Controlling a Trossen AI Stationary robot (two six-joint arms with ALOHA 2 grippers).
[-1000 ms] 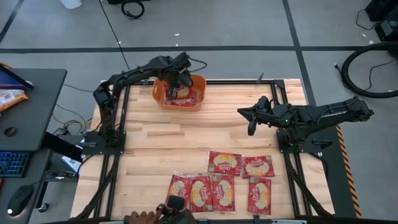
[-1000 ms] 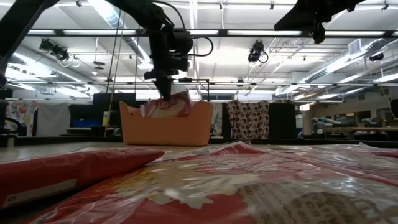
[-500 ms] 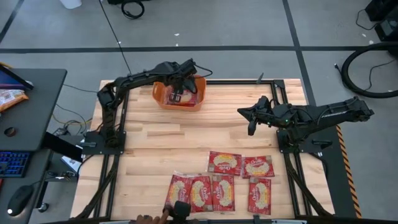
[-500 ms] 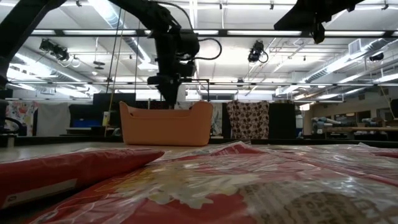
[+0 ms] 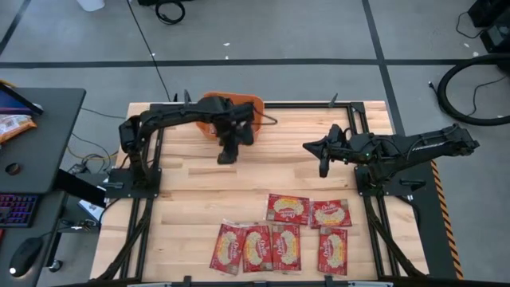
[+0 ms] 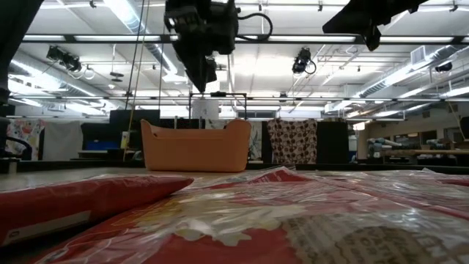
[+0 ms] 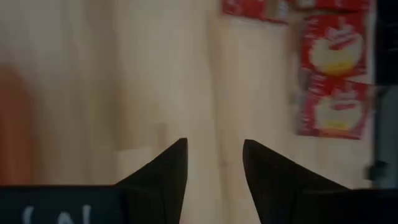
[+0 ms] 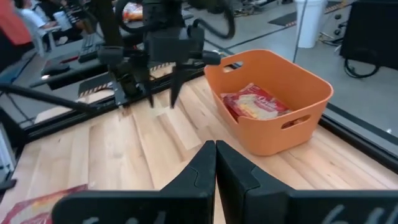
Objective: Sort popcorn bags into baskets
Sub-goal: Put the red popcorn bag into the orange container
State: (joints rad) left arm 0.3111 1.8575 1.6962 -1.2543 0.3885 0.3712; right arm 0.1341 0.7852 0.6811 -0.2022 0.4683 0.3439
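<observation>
The orange basket point(image 8: 273, 134) stands at the table's far side, left of centre point(image 5: 250, 101); at least two red popcorn bags lie inside it. Several more popcorn bags point(image 5: 287, 208) lie flat in two rows near the table's front edge. My left gripper point(image 7: 214, 155) hangs open and empty above bare wood, just on the near side of the basket point(image 5: 226, 157). My right gripper point(image 8: 216, 163) is shut and empty, raised over the table's right half point(image 5: 322, 166).
Bare wooden table lies between the basket and the rows of bags. A dark desk with a keyboard and an orange-and-white packet point(image 5: 14, 123) stands off the table's left side. Black frame rails run along both sides of the table.
My left gripper has opened and let go of a popcorn bag, which has dropped out of sight into the basket. It has then risen out of the basket and swung toward the table's near edge. A person's hand at the front edge has withdrawn.
</observation>
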